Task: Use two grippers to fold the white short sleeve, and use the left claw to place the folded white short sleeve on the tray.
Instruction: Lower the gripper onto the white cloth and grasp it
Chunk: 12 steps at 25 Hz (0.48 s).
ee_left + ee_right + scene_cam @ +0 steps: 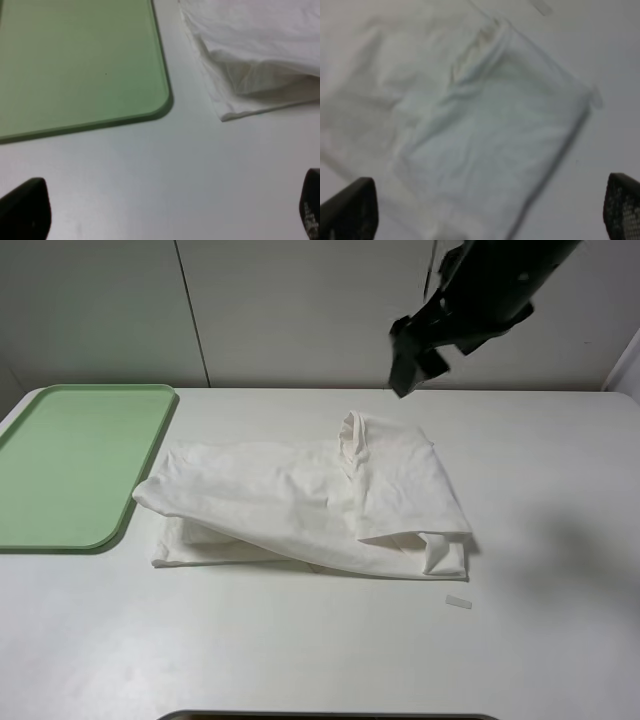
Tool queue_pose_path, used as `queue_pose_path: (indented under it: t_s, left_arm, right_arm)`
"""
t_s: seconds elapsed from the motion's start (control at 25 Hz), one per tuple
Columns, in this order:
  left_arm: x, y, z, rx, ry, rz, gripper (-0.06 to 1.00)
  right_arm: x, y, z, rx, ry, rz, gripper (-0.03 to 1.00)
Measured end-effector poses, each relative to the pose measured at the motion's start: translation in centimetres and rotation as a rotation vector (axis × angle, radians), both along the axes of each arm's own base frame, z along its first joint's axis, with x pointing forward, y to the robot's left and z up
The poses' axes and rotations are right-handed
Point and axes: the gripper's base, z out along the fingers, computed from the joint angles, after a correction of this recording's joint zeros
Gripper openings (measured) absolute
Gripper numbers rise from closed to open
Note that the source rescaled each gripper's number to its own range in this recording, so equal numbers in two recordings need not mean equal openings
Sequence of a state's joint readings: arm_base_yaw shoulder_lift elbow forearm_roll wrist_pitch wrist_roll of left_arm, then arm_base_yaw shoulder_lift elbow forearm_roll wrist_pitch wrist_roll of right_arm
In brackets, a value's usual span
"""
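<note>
Shirt (310, 505) lies folded mid-bench (540, 640). Tray (70, 465) sits just beside it at 9 o'clock. Left tool (167, 215) is spread wide, holding nothing, over bare bench near the tray corner. Right tool (485, 210) is spread wide, holding nothing, above the shirt. Tape strip (458, 602) lies at 5 o'clock.

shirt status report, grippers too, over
Left gripper open, near tray corner. Right gripper open, above shirt. Shirt folded on table, beside tray, not on it. Nothing between them.
</note>
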<state>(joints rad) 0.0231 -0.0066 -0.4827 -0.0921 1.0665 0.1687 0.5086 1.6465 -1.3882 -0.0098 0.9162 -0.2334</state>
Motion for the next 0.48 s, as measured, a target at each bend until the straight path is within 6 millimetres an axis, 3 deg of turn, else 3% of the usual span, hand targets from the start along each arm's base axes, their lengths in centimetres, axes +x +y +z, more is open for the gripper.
queue_pose_path:
  t_s: [0.16,0.32,0.48]
  left_arm:
    - [0.0,0.0,0.0,0.000,0.000,0.000,1.00]
    - [0.0,0.0,0.0,0.000,0.000,0.000,1.00]
    - [0.0,0.0,0.0,0.000,0.000,0.000,1.00]
  right_arm:
    - [-3.8,-3.1,5.2,0.007,-0.028,-0.082,0.98]
    - [-5.7,-4.5,7.4,0.013,-0.070,-0.133,0.98]
    - [-8.9,-6.8,10.4,0.021,-0.136,-0.202,0.98]
